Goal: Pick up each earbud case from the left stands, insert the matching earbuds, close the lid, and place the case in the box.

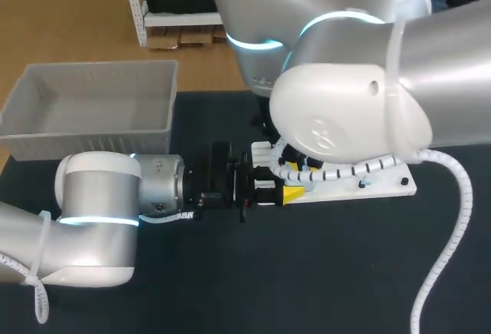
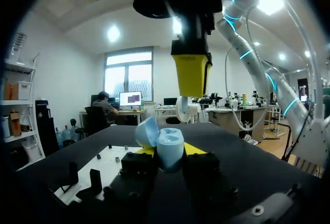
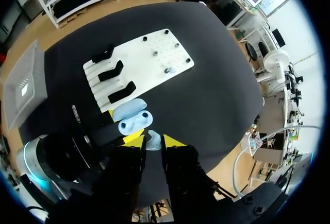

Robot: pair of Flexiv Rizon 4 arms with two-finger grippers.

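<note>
The left pincer (image 2: pixel 167 153) is gripping the open earbud case (image 2: pixel 162 141) near the middle of the bench (image 1: pixel 345 272). The right pincer (image 3: pixel 153 142) is holding an earbud (image 3: pixel 153 137) just above it. Insertion, lid closing and boxing are apparently remaining.

In the head view the right arm's bulky white elbow (image 1: pixel 345 111) covers the flat white stand board's (image 1: pixel 383 188) 9-to-12 o'clock part and most of the right gripper (image 3: pixel 153 140). The pale blue open-lidded earbud case (image 2: pixel 169 149) sits between the left gripper's (image 2: pixel 165 154) yellow tips. The tiny white earbud's (image 3: pixel 152 142) shape is too small to tell.
</note>
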